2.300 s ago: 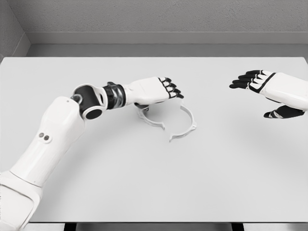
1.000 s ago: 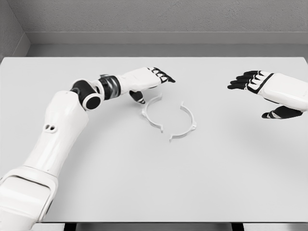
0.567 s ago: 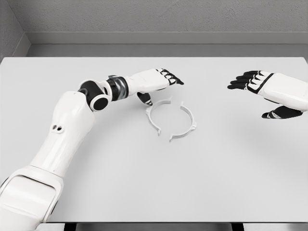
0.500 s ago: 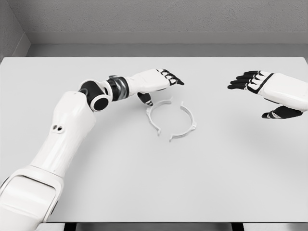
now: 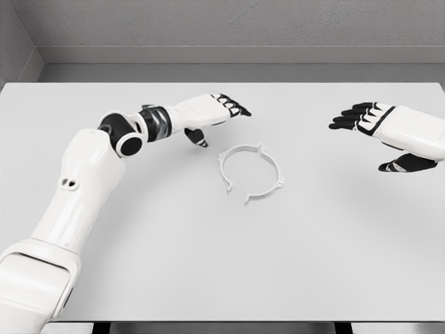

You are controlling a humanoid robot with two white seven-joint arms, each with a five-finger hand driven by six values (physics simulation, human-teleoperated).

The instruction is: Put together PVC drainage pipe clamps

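Two white half-ring clamp pieces lie on the white table [image 5: 208, 250]. The left half [image 5: 232, 161] and the right half [image 5: 270, 174] meet at the top near the middle, with a gap left at the bottom. My left hand [image 5: 212, 115] hovers just up and left of the ring, fingers extended, thumb pointing down, holding nothing. My right hand [image 5: 379, 129] floats at the far right, well clear of the clamp, fingers spread and empty.
The table's far edge stands clear of a grey wall [image 5: 222, 28] at the back. My left forearm and elbow [image 5: 125, 136] stretch across the table's left part.
The left clamp half has slid right until its top end meets the right half. My left hand has then drawn back up and left. The right hand stayed still.
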